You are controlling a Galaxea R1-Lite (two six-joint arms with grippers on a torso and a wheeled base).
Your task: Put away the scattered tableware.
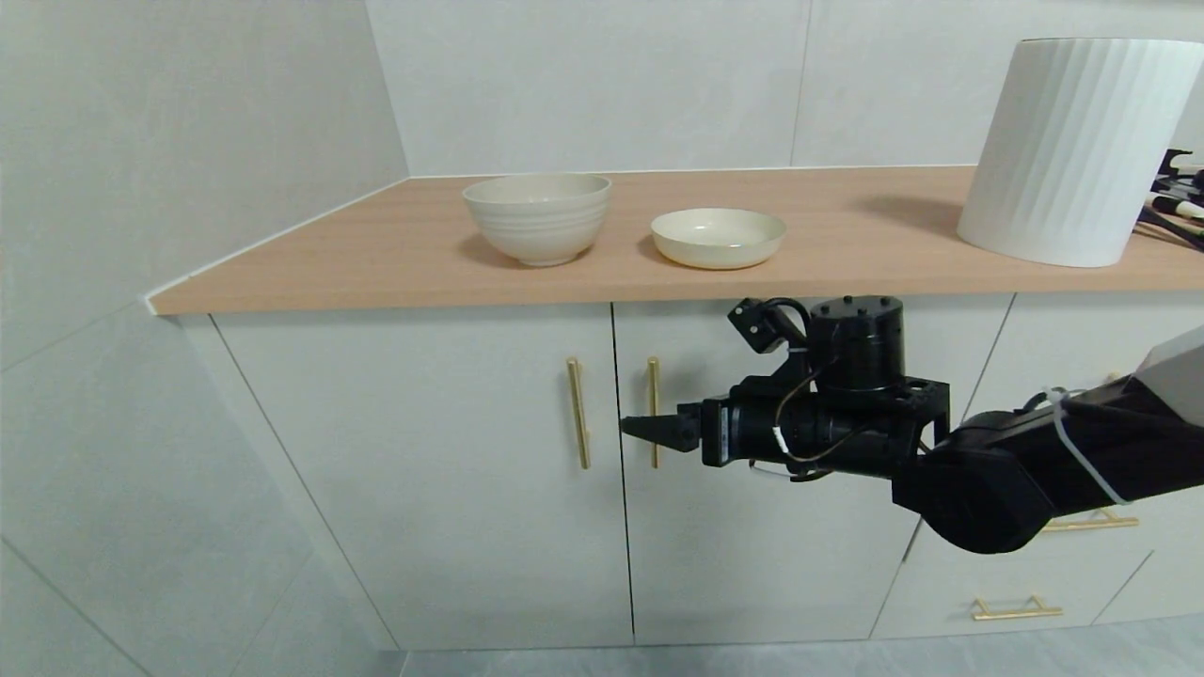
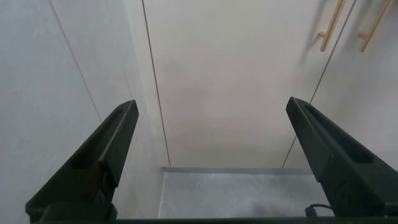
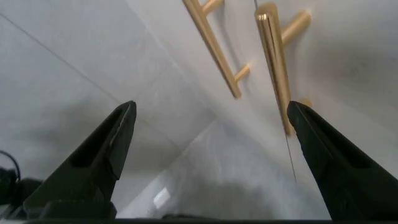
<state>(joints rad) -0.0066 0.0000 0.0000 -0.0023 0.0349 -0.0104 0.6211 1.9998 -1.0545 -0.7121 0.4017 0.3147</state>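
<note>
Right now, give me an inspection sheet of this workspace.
Surface: wooden countertop, over closed cabinet doors.
Job's things: deep bowl and shallow dish, both upright, side by side and apart on the countertop.
Clutter: ribbed white container at the right end of the countertop, with dark utensils beyond it.
Grippers: right gripper is open at the right door's gold handle. Left gripper is open, empty and low before the cabinet.
Cables: thin wires looped on the right wrist.
Surroundings: tiled wall, grey floor.
</note>
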